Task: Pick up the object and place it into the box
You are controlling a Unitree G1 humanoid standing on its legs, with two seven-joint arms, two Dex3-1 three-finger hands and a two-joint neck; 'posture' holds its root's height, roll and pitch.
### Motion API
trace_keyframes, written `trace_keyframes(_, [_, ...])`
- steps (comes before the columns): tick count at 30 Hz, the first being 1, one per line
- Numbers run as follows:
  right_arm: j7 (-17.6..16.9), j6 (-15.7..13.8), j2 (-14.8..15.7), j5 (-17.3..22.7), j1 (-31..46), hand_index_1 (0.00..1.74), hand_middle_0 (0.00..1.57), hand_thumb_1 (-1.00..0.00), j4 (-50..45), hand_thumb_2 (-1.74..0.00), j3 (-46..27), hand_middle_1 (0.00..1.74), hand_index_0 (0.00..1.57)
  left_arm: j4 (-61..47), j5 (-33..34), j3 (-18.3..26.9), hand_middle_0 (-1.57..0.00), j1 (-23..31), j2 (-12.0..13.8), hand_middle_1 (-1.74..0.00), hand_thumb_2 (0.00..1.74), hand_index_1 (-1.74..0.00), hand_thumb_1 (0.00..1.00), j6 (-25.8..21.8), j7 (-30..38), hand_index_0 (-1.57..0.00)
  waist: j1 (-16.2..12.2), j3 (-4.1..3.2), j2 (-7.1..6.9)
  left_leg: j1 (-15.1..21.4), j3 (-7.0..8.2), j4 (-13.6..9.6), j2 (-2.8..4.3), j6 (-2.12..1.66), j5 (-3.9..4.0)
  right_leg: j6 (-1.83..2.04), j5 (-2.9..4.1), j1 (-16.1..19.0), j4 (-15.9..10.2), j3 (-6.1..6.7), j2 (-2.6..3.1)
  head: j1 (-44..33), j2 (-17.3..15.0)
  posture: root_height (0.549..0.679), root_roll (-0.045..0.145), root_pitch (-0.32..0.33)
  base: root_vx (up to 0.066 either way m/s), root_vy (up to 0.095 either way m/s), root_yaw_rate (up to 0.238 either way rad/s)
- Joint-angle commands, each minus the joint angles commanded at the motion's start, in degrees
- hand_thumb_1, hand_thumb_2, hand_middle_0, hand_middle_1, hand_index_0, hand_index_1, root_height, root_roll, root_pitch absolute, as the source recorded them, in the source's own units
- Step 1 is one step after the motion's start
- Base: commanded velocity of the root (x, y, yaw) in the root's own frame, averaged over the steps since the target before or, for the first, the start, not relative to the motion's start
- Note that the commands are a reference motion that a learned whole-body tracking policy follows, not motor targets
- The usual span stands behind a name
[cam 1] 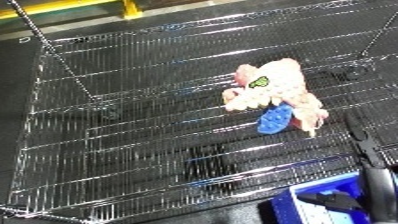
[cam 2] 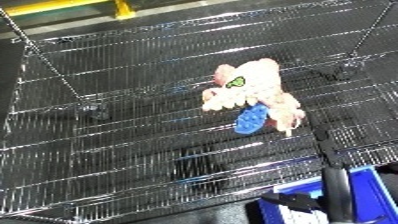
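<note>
Lying right of centre on the wire shelf (cam 1: pixel 133 150), the pink stuffed toy (cam 1: pixel 275 92) with its blue patch has not been picked up, so the whole task looks still ahead: grasp, carry, drop. The blue bin (cam 2: pixel 369 192) shows only as a corner at the lower right of the frame, near the toy but below the shelf edge. A dark hand (cam 1: pixel 378 187) rises at the lower right, over the bin and clear of the toy; I cannot tell whether its fingers are curled or straight. No other hand shows. Thin shelf rods cross the upper left and right corners; nothing lies between toy and bin.
</note>
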Motion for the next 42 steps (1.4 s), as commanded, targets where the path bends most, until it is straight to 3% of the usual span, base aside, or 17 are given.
trace_keyframes(6, [-1.08,1.36,-7.35,2.06,-9.11,0.0,0.0,0.0,7.66,0.0,3.4,0.0,0.0,-0.47,-1.09,-1.76,-1.57,0.61,1.65,-1.74,1.74,-1.74,1.0,-0.96,-0.57,-1.57,0.98,0.24,0.79,-0.84,0.03,0.47,-0.3,-0.03,-0.04,0.02,0.68,-1.01,0.0,0.19,-0.26,3.78,1.78,0.639,0.044,-0.086,0.009,0.002,-0.011])
trace_keyframes(10, [-1.94,3.0,-10.07,3.97,-14.07,0.0,0.0,0.0,13.69,0.0,5.53,0.0,0.0,-1.04,-1.84,-2.54,-1.57,0.88,2.51,-1.74,1.74,-1.74,1.0,-1.58,-0.74,-1.57,1.46,0.26,1.54,-2.06,0.02,1.19,-0.63,0.02,-0.22,-0.02,0.69,-2.5,0.85,0.3,-0.34,5.75,3.97,0.638,0.045,-0.07,-0.005,-0.006,0.001])
trace_keyframes(14, [-2.63,4.12,-10.91,5.22,-18.85,0.0,0.0,0.0,19.09,0.0,7.51,0.0,0.0,-1.39,-2.26,-3.67,-1.57,1.19,2.97,-1.74,1.74,-1.74,1.0,-2.32,-0.5,-1.57,2.14,0.26,2.48,-3.67,-0.13,2.87,-1.05,0.09,-0.73,-0.34,0.09,-3.94,2.36,0.32,-0.36,7.29,4.96,0.636,0.047,-0.058,0.0,-0.006,0.012])
trace_keyframes(17, [-3.05,4.59,-11.86,5.93,-23.97,0.0,0.0,0.0,24.28,0.0,9.75,0.0,0.0,-1.98,-2.64,-4.88,-1.57,1.63,3.33,-1.74,1.74,-1.74,1.0,-2.75,-0.69,-1.57,2.62,0.26,3.31,-4.73,-0.1,3.17,-1.25,-0.03,-0.66,-0.45,-0.08,-5.01,2.83,0.25,-0.46,8.52,6.61,0.635,0.049,-0.044,0.007,-0.002,0.008])
trace_keyframes(27, [-2.18,4.43,-13.34,10.29,-41.43,0.0,0.0,0.0,43.37,0.0,17.88,0.0,0.0,-3.73,-4.86,-7.16,-1.57,2.48,4.03,-1.74,1.74,-1.74,1.0,-3.96,-1.37,-1.57,3.84,0.26,5.66,-8.31,-0.32,2.26,-1.6,-0.62,0.87,-0.73,0.91,-8.33,2.0,0.03,-0.69,15.08,11.07,0.636,0.05,0.01,0.0,0.003,0.016])
trace_keyframes(36, [-0.45,5.02,-14.97,13.6,-46.29,0.0,0.0,0.0,51.31,0.0,20.62,0.0,0.0,-4.91,-7.63,-8.33,-1.57,5.13,4.14,-1.74,1.74,-1.74,1.0,-4.55,-1.4,-1.57,4.84,0.26,5.59,-12.9,-1.6,3.15,-1.53,-1.07,1.51,-1.06,1.4,-11.81,2.37,-0.73,-0.47,18.43,14.09,0.634,0.042,0.057,-0.01,-0.014,0.065])
trace_keyframes(42, [0.73,5.88,-15.16,13.8,-48.19,0.0,0.0,0.0,54.94,0.0,22.82,0.0,0.0,-5.82,-8.55,-9.18,-1.57,5.84,4.47,-1.74,1.74,-1.74,1.0,-4.7,-1.38,-1.57,5.6,0.26,5.71,-15.86,-2.44,3.35,-1.39,-1.31,2.19,-1.14,1.61,-14.28,2.93,-1.35,-0.45,18.5,14.41,0.631,0.037,0.087,-0.01,-0.012,0.072])
